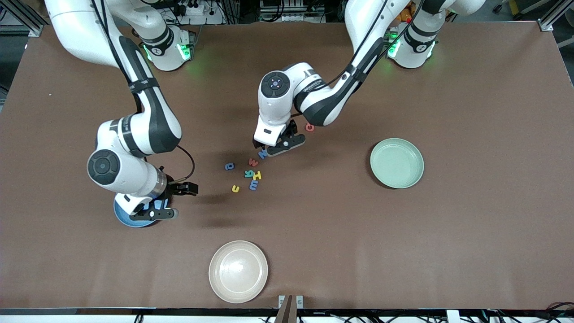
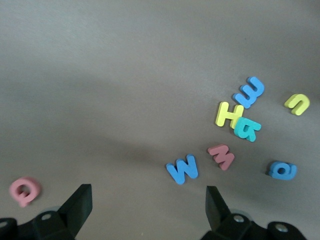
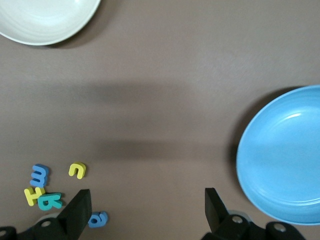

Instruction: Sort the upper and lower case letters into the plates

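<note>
Cream plate (image 1: 238, 271) nearest on brown table (image 1: 471, 233), left gripper (image 1: 269, 150) over letters (image 1: 251, 172), right gripper (image 1: 154, 211) over blue plate (image 1: 123, 219), fingers wide.

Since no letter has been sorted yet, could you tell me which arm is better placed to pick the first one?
Left: its open left gripper hangs right over the blue W; the right gripper is over the blue plate.

A robotics lab: two white arms (image 1: 134, 112) bolted to a brown-covered table (image 1: 471, 224) (cables and aluminium framing alongside).
</note>
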Robot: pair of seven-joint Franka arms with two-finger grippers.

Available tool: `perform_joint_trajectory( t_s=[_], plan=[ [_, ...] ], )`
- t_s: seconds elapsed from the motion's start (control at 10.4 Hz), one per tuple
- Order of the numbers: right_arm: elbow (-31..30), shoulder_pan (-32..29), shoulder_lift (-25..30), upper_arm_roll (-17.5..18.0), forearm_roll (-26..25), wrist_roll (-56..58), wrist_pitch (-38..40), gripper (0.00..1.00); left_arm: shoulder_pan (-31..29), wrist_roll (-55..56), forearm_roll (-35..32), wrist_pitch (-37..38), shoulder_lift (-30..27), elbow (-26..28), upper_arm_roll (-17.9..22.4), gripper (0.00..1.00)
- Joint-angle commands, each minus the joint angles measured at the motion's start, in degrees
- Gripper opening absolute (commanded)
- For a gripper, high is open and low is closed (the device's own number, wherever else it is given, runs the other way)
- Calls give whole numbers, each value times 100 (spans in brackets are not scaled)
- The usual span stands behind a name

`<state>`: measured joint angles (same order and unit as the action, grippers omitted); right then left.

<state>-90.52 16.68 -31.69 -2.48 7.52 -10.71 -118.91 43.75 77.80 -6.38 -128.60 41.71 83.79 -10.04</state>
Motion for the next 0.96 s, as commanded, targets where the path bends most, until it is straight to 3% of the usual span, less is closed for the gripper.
perform_joint_trajectory(
  t_s=[0.0, 0.38, 0.67, 0.86],
  plan=[
    [-1, 274, -205, -33, 83, -684, -62, 100, 116, -916, -729, -42, 276, -153, 28, 100],
    [-27, 310, -355, -42, 66, -1176, -166, 100, 169, -4776, -804, -138, 373, -161, 37, 100],
    [8, 319, -540, -33, 66, -1451, -307, 100, 98, -6422, -742, -857, 688, -257, 54, 100],
    [34, 336, -593, -33, 48, -1434, -308, 100, 98, -6558, -742, -1139, 1031, -547, 54, 100]
  ],
)
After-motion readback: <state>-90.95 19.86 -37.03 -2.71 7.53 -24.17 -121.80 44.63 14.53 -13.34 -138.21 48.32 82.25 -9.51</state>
